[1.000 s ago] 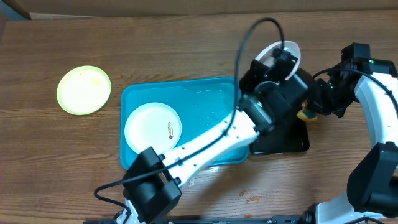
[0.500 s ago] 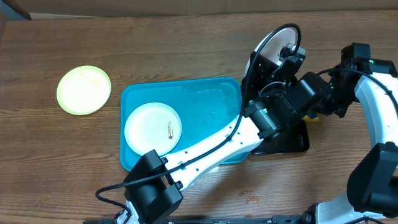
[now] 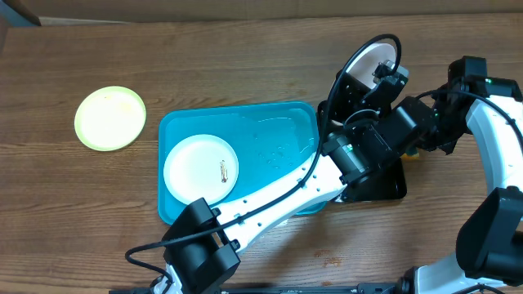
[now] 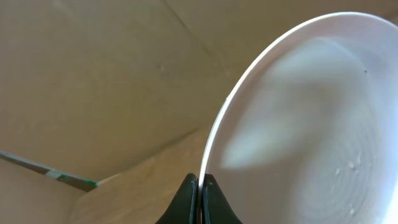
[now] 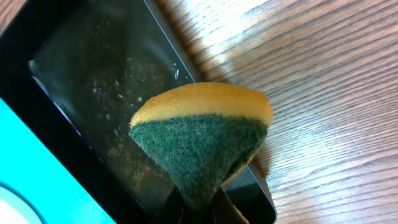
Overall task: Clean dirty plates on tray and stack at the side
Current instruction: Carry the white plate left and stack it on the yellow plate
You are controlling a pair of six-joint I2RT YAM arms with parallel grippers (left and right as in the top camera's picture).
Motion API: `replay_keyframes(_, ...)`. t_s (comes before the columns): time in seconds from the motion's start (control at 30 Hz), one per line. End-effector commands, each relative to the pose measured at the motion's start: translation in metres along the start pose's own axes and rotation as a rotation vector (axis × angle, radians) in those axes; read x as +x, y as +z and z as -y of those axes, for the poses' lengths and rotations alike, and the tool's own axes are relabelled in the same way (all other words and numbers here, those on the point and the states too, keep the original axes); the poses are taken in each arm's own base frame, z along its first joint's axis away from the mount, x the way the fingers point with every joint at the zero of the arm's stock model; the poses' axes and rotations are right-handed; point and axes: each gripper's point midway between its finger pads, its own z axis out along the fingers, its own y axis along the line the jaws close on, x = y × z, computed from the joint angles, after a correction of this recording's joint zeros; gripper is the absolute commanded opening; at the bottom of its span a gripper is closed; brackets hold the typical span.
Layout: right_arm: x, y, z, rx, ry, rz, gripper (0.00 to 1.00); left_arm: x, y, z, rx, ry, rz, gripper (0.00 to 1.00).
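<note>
Left claw point(image 4: 200, 186): clenched on the rim of a white plate point(image 4: 311, 124). The plate is held up on edge and tilted, above the far end of the black tray point(image 3: 384, 186) (no smears that I can make out on the face shown).

Right claw point(image 5: 199, 210): clamped on a yellow-and-green sponge point(image 5: 202, 134), green side toward the camera, over the black tray's edge.

Further out: turquoise tray point(image 3: 278, 135), with a second white plate point(image 3: 201, 168) lying flat in its left half, a brown smear on it.

Farthest left: yellow-green plate point(image 3: 110, 118) on the table point(image 3: 245, 65), apart from the turquoise tray.
</note>
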Motion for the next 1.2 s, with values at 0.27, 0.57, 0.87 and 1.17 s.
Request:
replay_keyframes(0.27,0.007,-0.004,-0.031,-0.094,-0.061,-0.007,0.04,0.026,0.028,-0.031,0.167,-0.27,-0.161,0.04)
replay_keyframes(0.57,0.036,0.027,-0.085,-0.105,-0.294,-0.008,0.05,0.084,0.096,-0.133,0.441,-0.699,-0.434,0.04)
replay_keyframes(0.87,0.045,0.073,-0.106,-0.005,-0.472,0.131,0.05,0.25,0.146,-0.289,0.204,-1.023,-0.76,0.04)
replay_keyframes(1.17,0.048,0.086,-0.101,0.005,-0.48,0.143,0.05,0.391,0.147,-0.367,-0.054,-1.219,-0.979,0.04)
